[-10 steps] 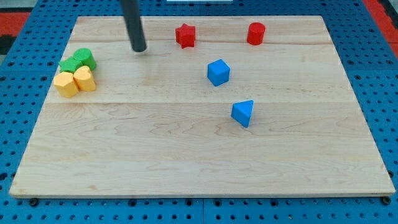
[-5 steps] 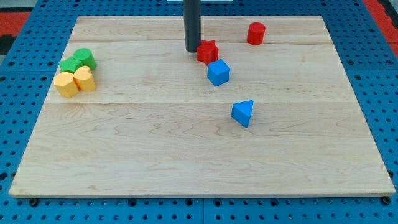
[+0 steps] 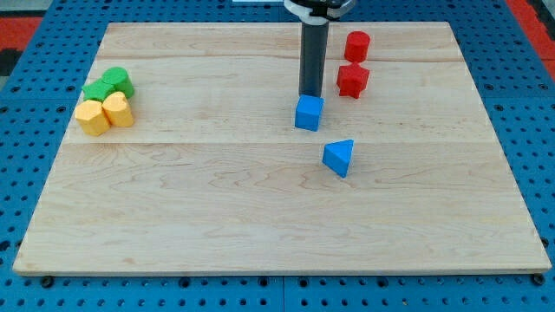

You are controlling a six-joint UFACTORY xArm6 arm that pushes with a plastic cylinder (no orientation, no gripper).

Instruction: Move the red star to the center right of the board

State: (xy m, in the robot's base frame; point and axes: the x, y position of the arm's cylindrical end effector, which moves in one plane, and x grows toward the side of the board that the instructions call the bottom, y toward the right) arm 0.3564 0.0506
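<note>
The red star (image 3: 352, 80) lies near the view's top, right of the middle, just below the red cylinder (image 3: 356, 45). My tip (image 3: 311, 93) stands to the star's left with a small gap between them. The tip is right above the blue cube (image 3: 309, 113) and looks to touch its top edge. The rod rises straight up to the view's top.
A blue wedge-shaped block (image 3: 339, 157) lies below and right of the cube. At the view's left, two green blocks (image 3: 108, 85) and two yellow blocks (image 3: 104, 113) sit packed together. The wooden board (image 3: 260, 225) lies on a blue pegboard.
My tip moved right along the top of the board and pushed the red star right and a little down. The blue cube shifted slightly down.
</note>
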